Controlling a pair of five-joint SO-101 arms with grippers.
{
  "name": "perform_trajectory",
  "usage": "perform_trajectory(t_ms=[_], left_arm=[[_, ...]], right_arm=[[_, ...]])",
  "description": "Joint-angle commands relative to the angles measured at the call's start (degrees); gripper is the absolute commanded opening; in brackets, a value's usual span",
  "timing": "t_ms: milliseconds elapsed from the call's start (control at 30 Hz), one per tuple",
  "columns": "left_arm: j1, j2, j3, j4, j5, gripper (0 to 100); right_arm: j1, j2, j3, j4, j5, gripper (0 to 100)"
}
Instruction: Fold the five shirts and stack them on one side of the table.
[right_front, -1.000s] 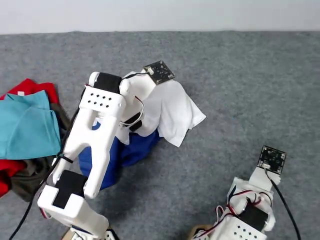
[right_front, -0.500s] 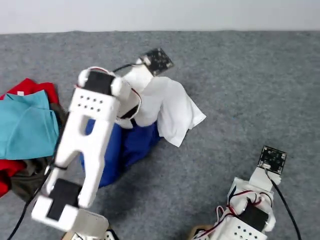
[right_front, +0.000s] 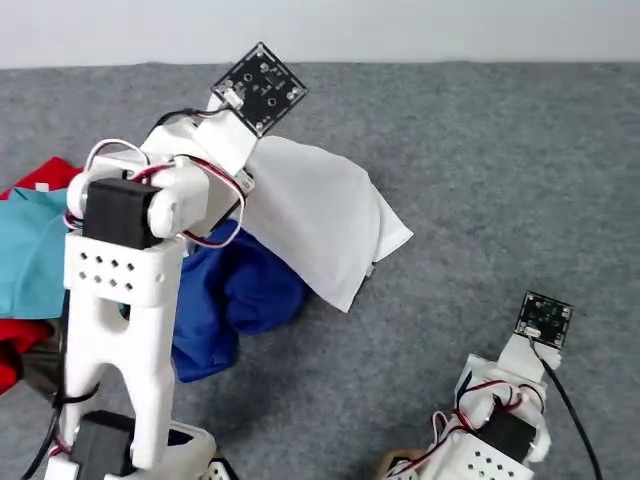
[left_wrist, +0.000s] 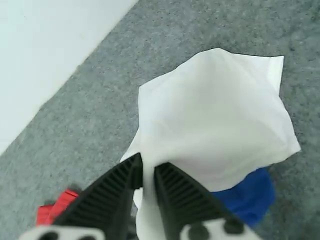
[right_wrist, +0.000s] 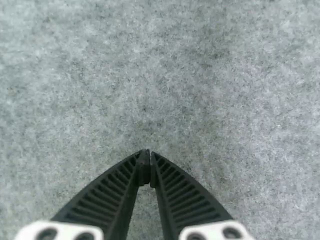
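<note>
Trouble may come from the thin pinch: the left gripper (left_wrist: 146, 167) is clenched on only an edge of the white shirt (right_front: 320, 225), which hangs from it over the blue shirt (right_front: 235, 300), mid-table (right_front: 500, 150). I think the cloth can slip out, or drag the blue one along. The right gripper (right_wrist: 146, 169) is closed on nothing.
</note>
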Motion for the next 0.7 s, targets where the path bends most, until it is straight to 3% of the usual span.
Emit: perform_trajectory(t_ms=[0,167,433,533,667], left_arm=[[-6.77,-3.69,-7.16,-1.67,2.64,1],[-27.25,-2.46,-15.43,-9.85,7.91,1],[-58.11,2.81,-20.97,-26.11,8.26,1],[-65.41,6.15,-20.18,-29.63,8.18,1],[-68.31,11.78,-17.63,-27.69,2.81,1]], right_arm=[[0.66,-0.22,0.88,0.31,-0.62,1.0],[0.66,-0.22,0.88,0.31,-0.62,1.0],[0.66,-0.22,0.88,0.31,-0.62,1.0],[0.66,-0.22,0.88,0.31,-0.62,1.0],[0.66,-0.22,0.88,0.31,-0.62,1.0]])
